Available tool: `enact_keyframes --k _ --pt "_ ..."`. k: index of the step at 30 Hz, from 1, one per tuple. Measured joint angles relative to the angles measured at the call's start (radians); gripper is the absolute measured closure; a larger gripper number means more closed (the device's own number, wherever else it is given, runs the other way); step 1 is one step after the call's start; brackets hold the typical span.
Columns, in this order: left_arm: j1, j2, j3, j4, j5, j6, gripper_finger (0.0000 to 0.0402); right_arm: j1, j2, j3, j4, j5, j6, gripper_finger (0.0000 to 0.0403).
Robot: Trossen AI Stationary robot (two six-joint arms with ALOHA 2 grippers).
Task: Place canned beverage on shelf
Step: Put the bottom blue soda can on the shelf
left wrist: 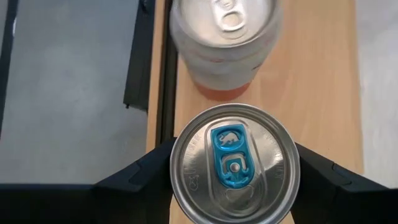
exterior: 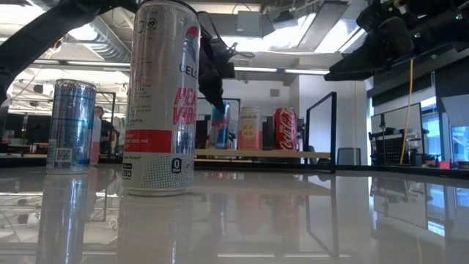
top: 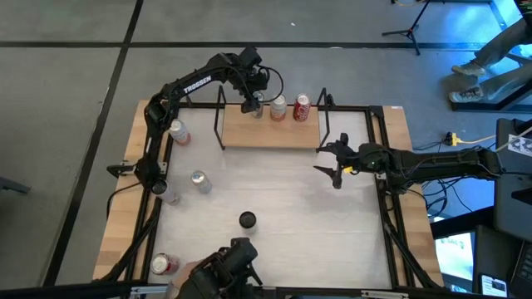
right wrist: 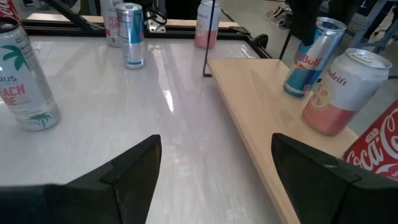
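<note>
The blue can (left wrist: 234, 165) sits on the shelf (top: 270, 133), at the left of a row of three. The left gripper (top: 252, 103) is over it, and its two fingers (left wrist: 143, 174) are opening, so the jaws are not clamped on the blue can. From above, the gripper hides most of this can. In the low view the can is only partly seen behind the dark arm.

The pink can (top: 278, 106) stands just beside the blue one, and the red can (top: 302, 108) is next to that. In the left wrist view the pink can's top is cut off by the picture edge. In the right wrist view the red can shows only as a corner.

The right gripper (top: 334, 172) hangs over the table (top: 291, 199) near its right edge, beside the shelf's right end. Its jaws are apart and hold nothing.

Five more cans are on the table, off the shelf: two by the left edge, one silver can near them, one with a dark top near the front, and one red can at the front left corner, partly hidden by dark gear.
</note>
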Motion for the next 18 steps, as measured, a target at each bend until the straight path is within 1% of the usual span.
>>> enact_keyframes --k 4,12,18 --pt "0.0 0.0 0.0 0.001 -0.03 -0.006 0.0161 0.0 0.0 0.0 0.0 0.0 0.0 0.0102" --pt "-0.002 0.0 0.0 0.004 -0.02 -0.004 0.0145 0.0 0.0 0.0 0.0 0.0 0.0 0.0102" --pt "-0.002 -0.002 0.0 0.006 -0.013 -0.003 0.0116 0.0 0.0 0.0 0.0 0.0 0.0 0.0102"
